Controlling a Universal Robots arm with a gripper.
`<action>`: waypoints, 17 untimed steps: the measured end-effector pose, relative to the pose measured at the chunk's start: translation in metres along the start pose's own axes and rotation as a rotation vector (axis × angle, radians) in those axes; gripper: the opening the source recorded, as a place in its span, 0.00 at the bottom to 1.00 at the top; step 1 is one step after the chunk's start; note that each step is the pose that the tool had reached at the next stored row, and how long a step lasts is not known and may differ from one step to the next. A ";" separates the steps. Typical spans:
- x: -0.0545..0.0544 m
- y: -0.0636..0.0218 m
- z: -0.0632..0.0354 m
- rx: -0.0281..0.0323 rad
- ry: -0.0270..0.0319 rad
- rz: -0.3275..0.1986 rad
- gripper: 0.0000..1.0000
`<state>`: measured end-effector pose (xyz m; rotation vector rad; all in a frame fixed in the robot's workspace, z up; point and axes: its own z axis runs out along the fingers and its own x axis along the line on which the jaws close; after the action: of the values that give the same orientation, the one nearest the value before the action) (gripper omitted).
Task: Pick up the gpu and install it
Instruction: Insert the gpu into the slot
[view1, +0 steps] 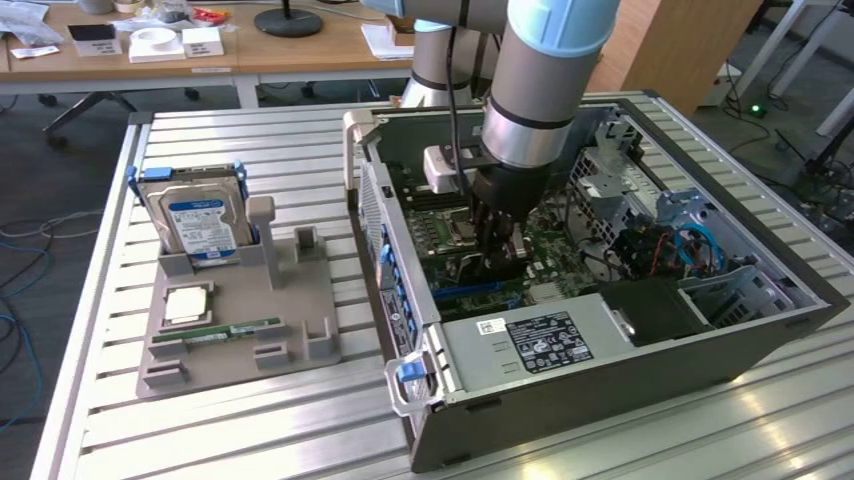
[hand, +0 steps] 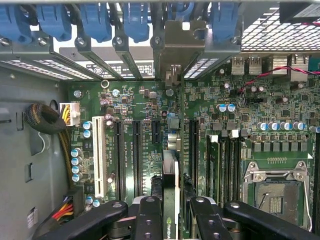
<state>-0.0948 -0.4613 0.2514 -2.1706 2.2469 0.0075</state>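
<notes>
Motherboard (hand: 135, 115) backdrop, tool (hand: 173, 210) clamps gpu (hand: 170, 170), edge-on, cropped

The arm (view1: 547, 90) reaches down into the open computer case (view1: 601, 350), which lies on its side on the slatted bench (view1: 240, 430). Its gripper (view1: 497, 262) hangs low over the motherboard (view1: 561, 255), jaws closed on the gpu (view1: 467, 268), a dark shape at their tips. Near the bench's edge at the exterior view's left, a grey holder (view1: 300, 320) carries an upright hard drive (view1: 196, 222) and a RAM stick (view1: 214, 333).

Hard drive (view1: 198, 218) beside RAM stick (view1: 216, 332)
</notes>
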 end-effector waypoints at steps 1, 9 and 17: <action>0.000 0.0000 0.0003 0.0000 0.0001 0.000 0.26; 0.000 0.0000 0.0015 -0.0001 0.0000 0.000 0.26; 0.000 0.0000 0.0015 -0.0002 0.0003 0.000 0.26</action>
<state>-0.0948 -0.4614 0.2499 -2.1708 2.2472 0.0073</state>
